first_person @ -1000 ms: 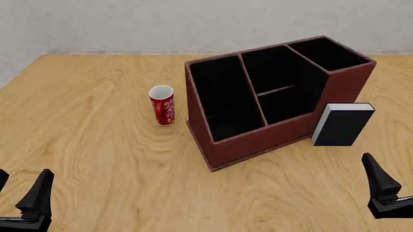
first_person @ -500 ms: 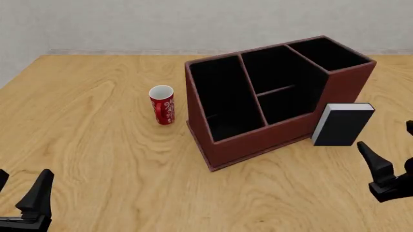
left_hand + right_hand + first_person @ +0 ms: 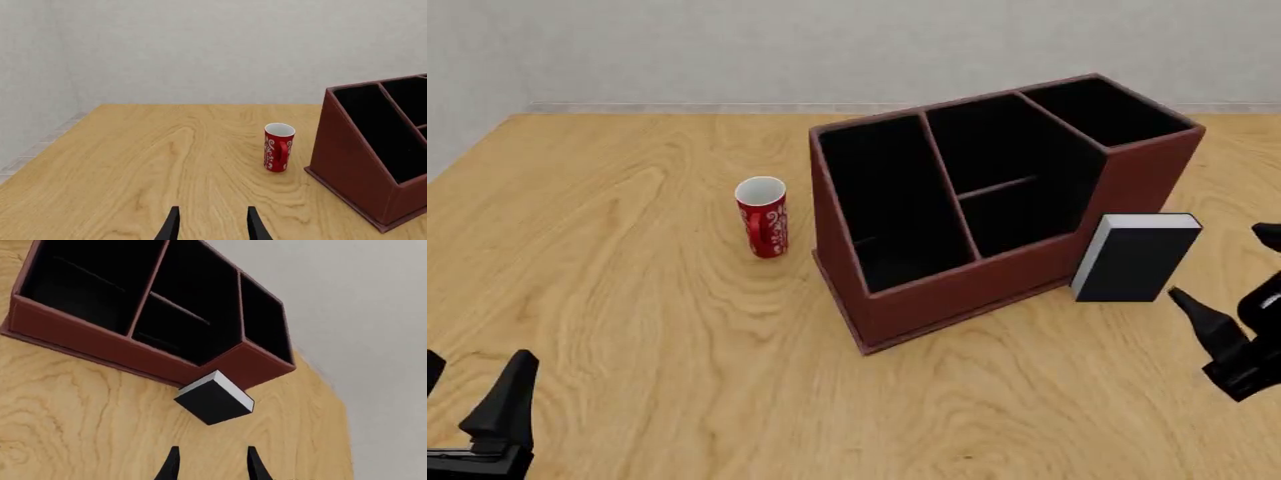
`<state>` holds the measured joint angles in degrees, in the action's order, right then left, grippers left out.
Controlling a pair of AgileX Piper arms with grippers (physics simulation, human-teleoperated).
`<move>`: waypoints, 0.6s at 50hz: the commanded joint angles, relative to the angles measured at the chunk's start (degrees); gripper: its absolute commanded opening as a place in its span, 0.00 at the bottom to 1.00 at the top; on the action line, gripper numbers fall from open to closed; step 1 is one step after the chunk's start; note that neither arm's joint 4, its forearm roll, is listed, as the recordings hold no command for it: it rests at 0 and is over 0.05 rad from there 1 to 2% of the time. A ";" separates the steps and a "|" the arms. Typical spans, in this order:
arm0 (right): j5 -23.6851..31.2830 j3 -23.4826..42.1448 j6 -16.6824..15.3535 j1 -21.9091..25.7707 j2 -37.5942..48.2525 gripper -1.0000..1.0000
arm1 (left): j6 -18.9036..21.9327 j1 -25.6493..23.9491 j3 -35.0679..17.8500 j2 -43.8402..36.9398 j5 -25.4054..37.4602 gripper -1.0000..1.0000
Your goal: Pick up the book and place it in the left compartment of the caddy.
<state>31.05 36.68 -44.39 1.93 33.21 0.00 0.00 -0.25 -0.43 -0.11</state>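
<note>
- book (image 3: 1132,258) stands upright on the bench (image 3: 627,300), just beside the caddy's (image 3: 961,290) front wall at its tall right end, looks to be touching it; not gripped. White page edge faces left in front view, black plain cover faces the camera.
- right wrist view: book (image 3: 215,398) sits straight ahead of the claw, apart from the fingertips.
- change: right claw (image 3: 1241,300) has come up and forward from the lower right corner over the last second, now tilted and level with the book, near but not touching. Book and caddy have not shifted. Reads as the approach step; grasp not yet made.
- right claw: fingers parted, moderate gap, empty (image 3: 211,465).
- left claw (image 3: 474,405) hasn't moved, low left corner, fingers apart, holding nothing.
- left compartment (image 3: 874,205): wide section at the low end, black inside, nothing in it; well apart from the book, so a lift over the middle sections looks needed.
- materials: book thick rigid hardcover, matte; caddy red-brown leather-like, slanted stepped walls, thin dividers.
- red cup (image 3: 762,217) with white pattern, upright, left of the caddy, apart from it.
- bench light wood grain, smooth.
</note>
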 commanded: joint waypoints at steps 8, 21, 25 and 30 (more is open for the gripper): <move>8.24 4.64 -11.83 -1.50 3.72 1.00 | 0.00 0.00 0.00 0.00 0.00 1.00; 13.87 9.05 -17.15 -1.81 5.16 1.00 | 0.00 0.00 0.00 0.00 0.00 1.00; 15.40 10.39 -18.09 -1.42 5.70 1.00 | 0.00 0.00 0.00 0.00 0.00 1.00; 16.93 10.73 -20.26 -1.36 6.19 1.00 | 0.00 0.00 0.00 0.00 0.00 1.00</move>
<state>44.54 45.41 -60.87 0.44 38.25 0.00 0.00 -0.25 -0.43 -0.11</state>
